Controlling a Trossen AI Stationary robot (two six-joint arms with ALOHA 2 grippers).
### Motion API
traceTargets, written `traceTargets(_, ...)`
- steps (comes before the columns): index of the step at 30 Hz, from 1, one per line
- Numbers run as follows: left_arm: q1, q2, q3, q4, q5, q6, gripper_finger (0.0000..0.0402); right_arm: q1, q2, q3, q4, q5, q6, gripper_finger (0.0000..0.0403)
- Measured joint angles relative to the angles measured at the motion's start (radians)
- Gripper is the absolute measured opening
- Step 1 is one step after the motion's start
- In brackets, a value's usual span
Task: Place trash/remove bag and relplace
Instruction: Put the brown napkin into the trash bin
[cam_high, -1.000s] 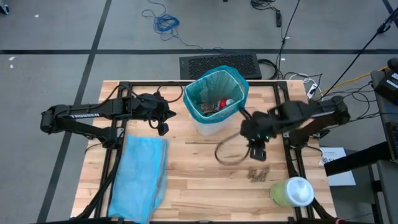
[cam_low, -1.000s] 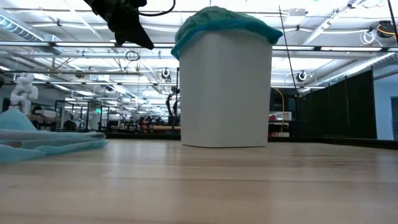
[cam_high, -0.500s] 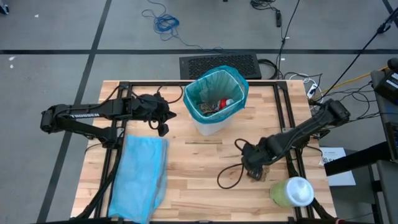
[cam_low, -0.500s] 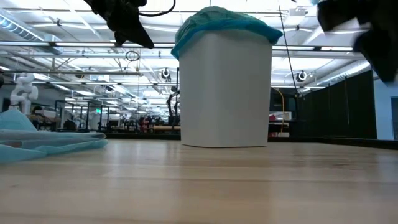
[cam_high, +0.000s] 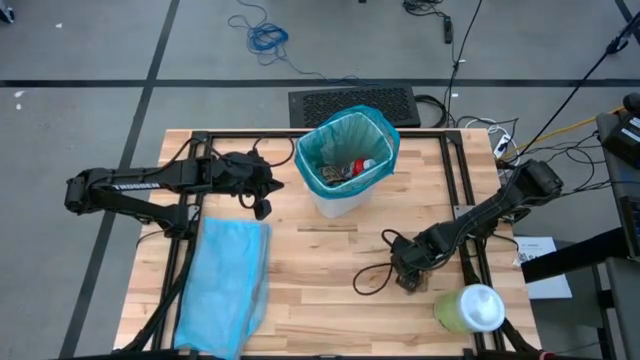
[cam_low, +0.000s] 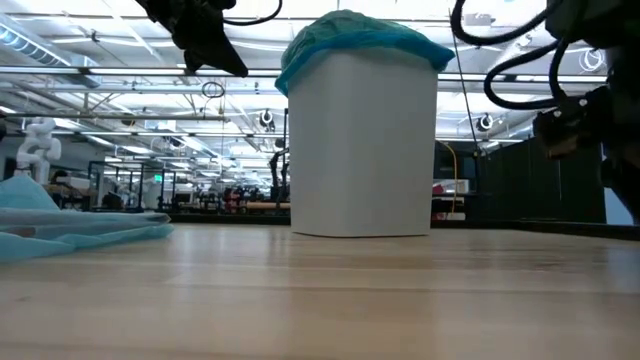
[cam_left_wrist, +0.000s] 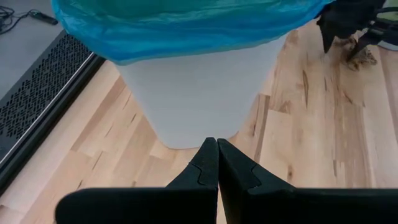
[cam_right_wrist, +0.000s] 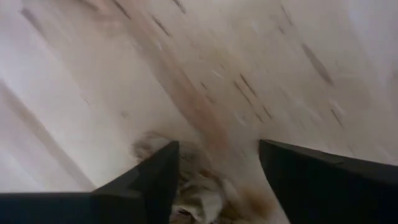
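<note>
The small crumpled brown paper scraps (cam_right_wrist: 193, 199) lie on the light wooden table (cam_high: 320, 270) near its front right part, between the spread fingers of the right gripper (cam_high: 408, 278), which is lowered over them close to the tabletop. From the left wrist view the same scraps (cam_left_wrist: 359, 55) show beside that dark gripper, well apart from the bin. More trash lies inside the white plastic bin (cam_high: 345, 195), which stands at the back middle of the table and is lined with the teal-green translucent plastic bag (cam_high: 330, 135), folded over its rim. The paler sky-blue plastic bag (cam_high: 225, 285) lies flat on the table's left front part. A pale-green container with a white top (cam_high: 468, 308) stands just beside the right gripper, at the front right corner. The left gripper (cam_left_wrist: 217, 165) hangs near the bin's left side, its fingers pressed together on nothing.
</note>
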Motion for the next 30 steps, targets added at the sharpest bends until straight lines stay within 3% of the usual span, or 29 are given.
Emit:
traceTargets(3, 0.000, 0.000, 0.000, 0.001, 0.000, -0.007, 0.0005, 0.000, 0.000, 0.000, 0.028, -0.004, -0.009, 0.0140)
traceTargets(6, 0.000, 0.000, 0.000, 0.001, 0.000, -0.007, 0.0005, 0.000, 0.000, 0.001, 0.092, -0.005, -0.017, 0.0049)
traceTargets(8, 0.000, 0.000, 0.000, 0.001, -0.001, -0.007, 0.0005, 0.000, 0.000, 0.010, 0.113, -0.006, -0.040, 0.0014)
traceTargets(18, 0.000, 0.000, 0.000, 0.016, -0.001, -0.006, 0.0005, -0.047, 0.000, 0.277, 0.002, 0.005, -0.333, 0.0002)
traceTargets(26, 0.000, 0.000, 0.000, 0.044, -0.002, -0.005, 0.0005, -0.157, -0.001, 0.564, -0.019, 0.202, -0.729, 0.0001)
traceTargets(30, 0.000, 0.000, 0.000, 0.044, -0.002, 0.003, 0.0005, -0.221, -0.001, 0.690, 0.019, 0.355, -0.921, 0.0000)
